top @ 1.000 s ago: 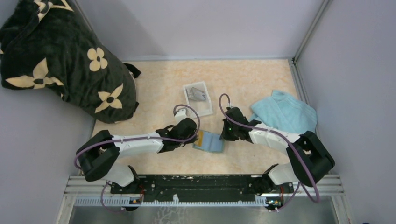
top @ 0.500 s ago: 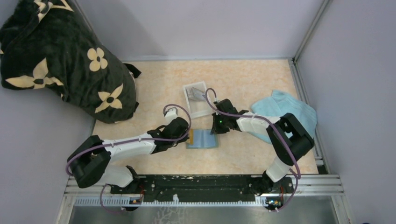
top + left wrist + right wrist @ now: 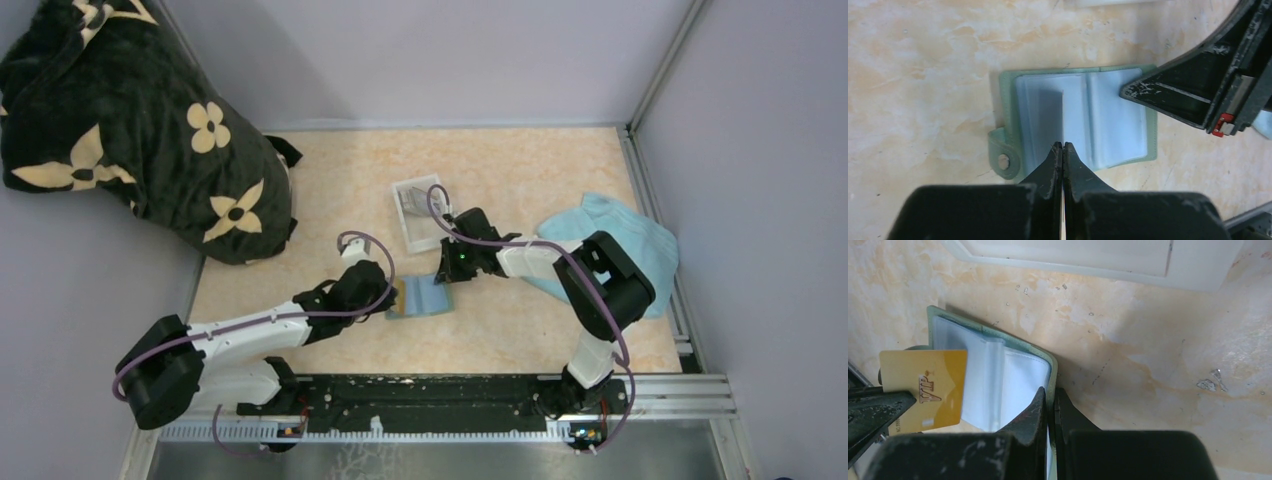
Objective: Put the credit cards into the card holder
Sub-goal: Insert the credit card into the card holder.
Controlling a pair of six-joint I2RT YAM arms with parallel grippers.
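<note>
One card holder (image 3: pixel 425 297), one gold card (image 3: pixel 928 390), one white tray (image 3: pixel 422 236), one blue towel (image 3: pixel 612 216), one flowered black cloth (image 3: pixel 130 130)

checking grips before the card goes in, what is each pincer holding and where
Left pincer pinches the gold card by one end, over the open card holder. Right pincer pinches the holder's green outer edge.

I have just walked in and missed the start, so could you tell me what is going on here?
The left gripper is shut on an orange-yellow card, holding it on edge over the open card holder. The right gripper is shut on the holder's edge, apparently steadying it. The card does not look slotted in yet. A grey card lies in the white tray.
</note>
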